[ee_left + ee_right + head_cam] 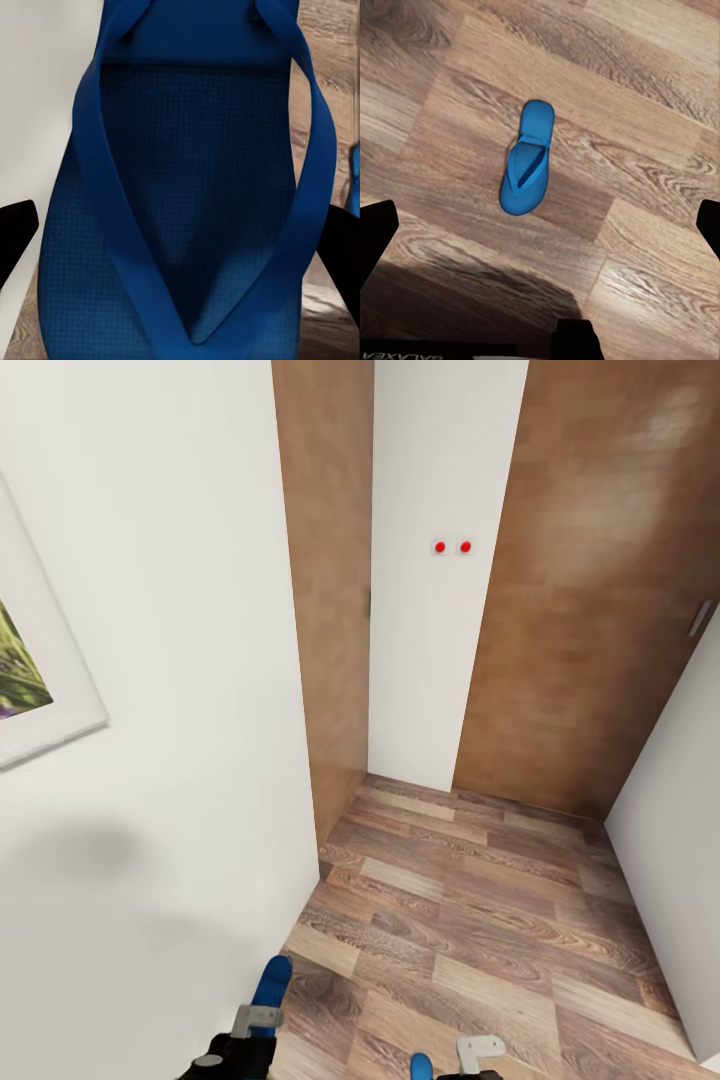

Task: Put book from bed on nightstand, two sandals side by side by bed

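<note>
Bright, even rendered light; soft shadows on wall (150,660) and floor (510,300).

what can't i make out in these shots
- framed picture, head view: cut off by the left edge.
- held sandal, left wrist view: both ends run past the edges.
- other sandal, head view: mostly below the bottom edge.
</note>
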Motion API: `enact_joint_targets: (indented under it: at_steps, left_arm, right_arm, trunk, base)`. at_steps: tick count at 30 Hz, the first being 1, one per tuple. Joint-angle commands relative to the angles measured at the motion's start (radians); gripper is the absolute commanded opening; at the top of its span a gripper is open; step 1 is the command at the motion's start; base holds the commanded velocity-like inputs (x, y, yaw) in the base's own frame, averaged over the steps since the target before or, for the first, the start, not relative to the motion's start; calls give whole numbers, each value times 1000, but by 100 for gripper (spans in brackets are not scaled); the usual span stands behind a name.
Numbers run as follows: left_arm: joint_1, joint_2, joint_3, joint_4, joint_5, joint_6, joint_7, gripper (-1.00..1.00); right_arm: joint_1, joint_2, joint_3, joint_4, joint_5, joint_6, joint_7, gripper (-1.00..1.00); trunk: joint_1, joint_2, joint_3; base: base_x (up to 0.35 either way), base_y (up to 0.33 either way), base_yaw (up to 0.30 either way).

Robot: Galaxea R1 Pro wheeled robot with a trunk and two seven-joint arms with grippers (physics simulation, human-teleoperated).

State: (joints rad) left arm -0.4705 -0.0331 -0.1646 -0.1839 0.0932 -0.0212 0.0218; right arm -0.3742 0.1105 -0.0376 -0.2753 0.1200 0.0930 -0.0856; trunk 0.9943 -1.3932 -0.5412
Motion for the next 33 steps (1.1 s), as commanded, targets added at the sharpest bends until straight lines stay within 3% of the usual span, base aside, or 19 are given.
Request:
enact_joint_targets:
  at_steps: [1,4,5,7,8,11,14,17,20,23,27,33]
  left_arm:
    - [-1,0,-8,-15,9,13,4,-100]
    - [-3,0,-10,-82,8,97,8,-100]
    - [-2,1,-10,-144,8,162,15,-100]
    - [-2,1,-9,-218,8,218,29,-100]
    - [-1,1,-9,-301,7,263,50,-100]
    - [0,-1,-11,-444,6,357,106,-100]
    - [1,-7,-12,-509,7,430,134,-100]
    - [1,-29,-25,-567,6,510,154,-100]
    - [2,-39,-66,-591,5,543,164,-100]
    - [7,-47,-160,-627,12,573,174,-100]
    - [10,-54,-201,-657,16,598,177,-100]
    - [31,-66,-219,-730,16,653,179,-100]
  right_arm:
    - [0,1,-4,-2,10,7,-2,100]
    - [0,0,-4,-1,10,7,-2,100]
    - [0,0,-4,-1,10,7,-2,100]
    - [0,0,-4,-1,10,7,-2,100]
    - [0,0,-4,-1,10,7,-2,100]
    - [0,0,-4,-1,10,7,-2,100]
    - [0,0,-4,-1,10,7,-2,100]
    - [0,0,-4,-1,10,6,-2,100]
    - [0,2,-4,-5,10,4,-2,100]
    - [-2,11,0,-16,11,2,-2,100]
    - [-18,17,5,-21,12,5,-2,100]
    - [-45,18,8,-23,12,11,-3,100]
  trunk:
    - [4,-8,-4]
    - [15,-29,-14]
    - [19,-36,-17]
    - [27,-50,-23]
    - [31,-57,-26]
    - [42,-78,-36]
    - [54,-99,-45]
    - [65,-120,-54]
    - [77,-141,-64]
    - [88,-162,-73]
    - [104,-190,-86]
    - [127,-232,-104]
  base:
    - [0,0,0]
    - [0,0,0]
    - [0,0,0]
    - [0,0,0]
    - [0,0,0]
    - [0,0,0]
    - [0,0,0]
    - [0,0,0]
    - [0,0,0]
    - [0,0,0]
    - [0,0,0]
    - [0,0,0]
